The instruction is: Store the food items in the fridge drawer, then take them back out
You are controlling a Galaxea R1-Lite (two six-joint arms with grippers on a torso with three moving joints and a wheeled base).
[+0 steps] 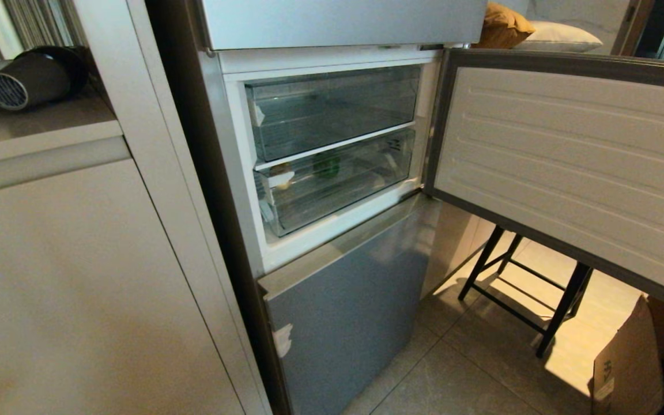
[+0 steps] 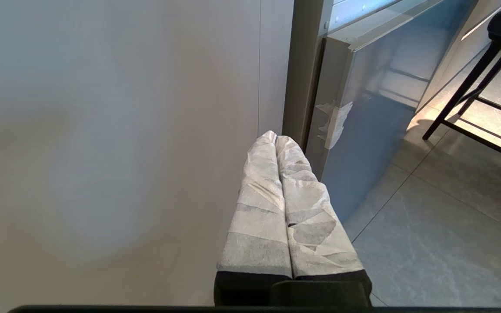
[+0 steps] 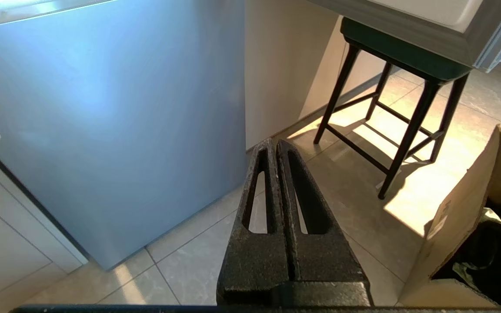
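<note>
Two clear plastic drawers sit shut in the open silver fridge (image 1: 343, 323) in the head view, and the lower fridge drawer (image 1: 338, 184) already holds the brown lump (image 1: 281, 173) and the green pepper (image 1: 327, 165), so I think taking them out comes next, which means pulling that drawer open. In the left wrist view, the left gripper (image 2: 275, 138), wrapped in white cloth, is closed and empty beside the smooth cabinet. In the right wrist view, the rough black right gripper (image 3: 273, 143) is closed and empty above the floor tiles.

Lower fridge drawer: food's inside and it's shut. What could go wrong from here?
1. The potato and green pepper lie at the back of the lower drawer, so a sharp pull may roll them.
2. The open fridge door crowds the right side.
3. Both parked grippers, left and right, have closed fingers; open them first.
</note>
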